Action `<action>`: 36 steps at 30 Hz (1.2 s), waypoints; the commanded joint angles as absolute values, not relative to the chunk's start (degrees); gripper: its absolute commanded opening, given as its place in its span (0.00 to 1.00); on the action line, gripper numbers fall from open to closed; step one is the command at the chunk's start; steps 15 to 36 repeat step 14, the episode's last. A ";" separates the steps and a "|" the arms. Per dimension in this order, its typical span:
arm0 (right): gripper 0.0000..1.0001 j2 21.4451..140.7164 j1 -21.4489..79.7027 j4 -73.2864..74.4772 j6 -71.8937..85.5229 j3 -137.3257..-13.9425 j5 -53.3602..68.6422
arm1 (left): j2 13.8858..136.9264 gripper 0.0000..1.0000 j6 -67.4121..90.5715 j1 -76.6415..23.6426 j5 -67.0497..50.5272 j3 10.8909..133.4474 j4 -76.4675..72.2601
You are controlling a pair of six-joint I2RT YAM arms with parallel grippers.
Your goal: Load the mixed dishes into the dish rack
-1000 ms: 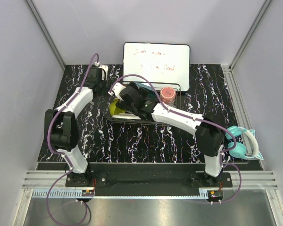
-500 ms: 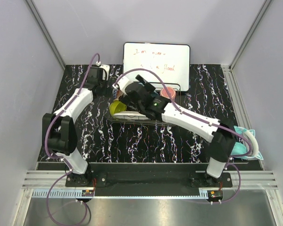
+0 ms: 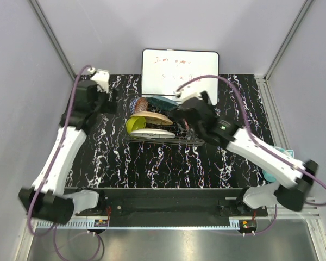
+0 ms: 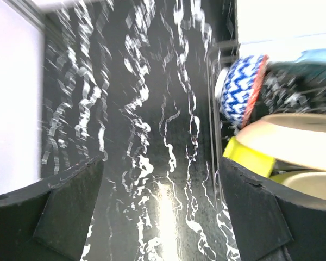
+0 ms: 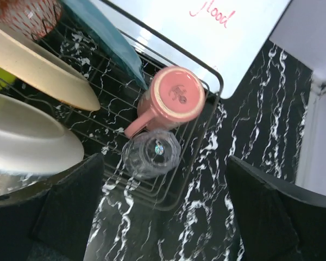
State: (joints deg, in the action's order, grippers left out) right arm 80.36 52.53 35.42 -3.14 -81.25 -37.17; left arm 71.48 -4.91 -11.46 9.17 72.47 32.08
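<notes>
The dark wire dish rack (image 3: 176, 140) stands mid-table, holding a red patterned bowl (image 3: 143, 103), teal plate (image 3: 162, 100), peach plate (image 3: 152, 117), lime-green bowl (image 3: 133, 124) and white plate (image 3: 152, 132). The right wrist view shows a pink mug (image 5: 176, 98) upside down and a clear glass (image 5: 151, 154) in the rack's corner (image 5: 209, 81). My right gripper (image 5: 165, 217) is open and empty above the rack's right end (image 3: 180, 117). My left gripper (image 4: 160, 217) is open and empty over bare table left of the rack (image 3: 110, 104), with the bowl (image 4: 240, 89) to its right.
A white whiteboard (image 3: 179, 72) with red writing leans behind the rack. Teal headphones (image 3: 271, 175) lie at the right table edge, partly hidden by the right arm. Grey walls and metal rails close in the table.
The right arm has swung right and lifted off the rack's left half, uncovering the plates. The left arm has pulled back to the left, away from the rack.
</notes>
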 commanded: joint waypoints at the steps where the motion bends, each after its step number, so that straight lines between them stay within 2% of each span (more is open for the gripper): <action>1: 1.00 69.27 52.56 42.52 11.59 -79.28 -32.44 | 59.79 0.93 -4.39 -12.30 6.86 69.97 36.91; 4: 1.00 66.63 52.65 46.48 15.37 -79.01 -31.03 | 49.70 0.96 -5.80 -13.97 7.03 65.05 37.18; 8: 1.00 64.61 52.65 47.99 17.66 -77.26 -30.06 | 45.53 0.99 -5.89 -15.12 8.00 60.92 38.75; 36: 1.00 63.02 52.56 47.72 18.02 -76.64 -28.83 | 44.21 0.99 -5.45 -15.21 8.70 59.50 38.76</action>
